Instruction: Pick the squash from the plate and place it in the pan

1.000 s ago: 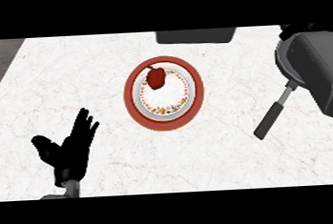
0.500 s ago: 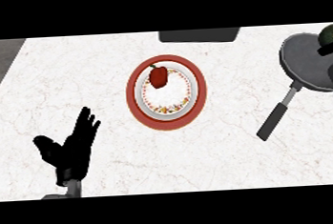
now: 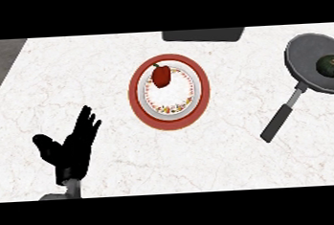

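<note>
At the far left you see a dark grey strip (image 3: 1,61) running along the left edge of the white marbled counter (image 3: 222,154). Near the counter's near-left corner your left hand (image 3: 71,148) rests open, fingers straight and pointing up towards the far edge, thumb spread out to the left, holding nothing and touching none of the things. Moving right, a round plate (image 3: 203,91) with a broad red rim and a white, speckled middle sits about halfway across the counter, nearer the far edge than the near one. On the far-left part of its white middle lies a red pepper (image 3: 161,76) with a short stem pointing to the far left. Beyond the plate, a flat dark slab (image 3: 202,35) lies against the counter's far edge, apart from the plate. Further right, well apart from the plate, you find the grey pan (image 3: 305,54) near the far-right corner, partly cut by the view's right side, with its dark handle (image 3: 280,120) slanting back towards the near edge and to the left. The squash (image 3: 331,65), a dark green round thing, lies inside the pan on its right half.
</note>
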Robot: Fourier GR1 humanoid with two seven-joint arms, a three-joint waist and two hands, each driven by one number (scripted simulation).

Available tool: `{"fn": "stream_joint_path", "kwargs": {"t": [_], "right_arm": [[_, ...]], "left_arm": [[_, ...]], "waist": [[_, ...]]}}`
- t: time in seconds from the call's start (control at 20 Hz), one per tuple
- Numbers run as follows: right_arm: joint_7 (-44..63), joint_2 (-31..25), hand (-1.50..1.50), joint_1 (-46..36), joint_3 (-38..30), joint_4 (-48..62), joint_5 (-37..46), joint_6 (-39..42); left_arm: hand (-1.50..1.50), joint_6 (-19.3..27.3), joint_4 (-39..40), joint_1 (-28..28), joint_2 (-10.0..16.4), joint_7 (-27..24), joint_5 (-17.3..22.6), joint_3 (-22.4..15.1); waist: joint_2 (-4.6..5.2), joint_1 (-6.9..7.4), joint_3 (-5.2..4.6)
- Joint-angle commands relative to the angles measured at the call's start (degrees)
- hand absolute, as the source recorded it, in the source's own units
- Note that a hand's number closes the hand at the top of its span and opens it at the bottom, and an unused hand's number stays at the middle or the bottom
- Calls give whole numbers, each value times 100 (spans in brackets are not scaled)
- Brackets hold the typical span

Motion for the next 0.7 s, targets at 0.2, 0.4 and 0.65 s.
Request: {"fn": "stream_joint_path", "kwargs": {"t": [0.2, 0.4, 0.65], "right_arm": [[-1495, 223, -150, 138, -951, -822, -1067, -797], [-2356, 372, -150, 179, -1634, -1385, -1934, -946], [-3707, 559, -150, 564, -2519, -2000, -3228, -332]], "left_arm": [[0, -98, 130, 56, 96, 90, 101, 119], [0, -4, 198, 187, -20, 22, 41, 62], [0, -28, 139, 317, 34, 38, 66, 112]], "waist": [[-34, -75, 17], [-73, -176, 16], [-142, -311, -3]]}}
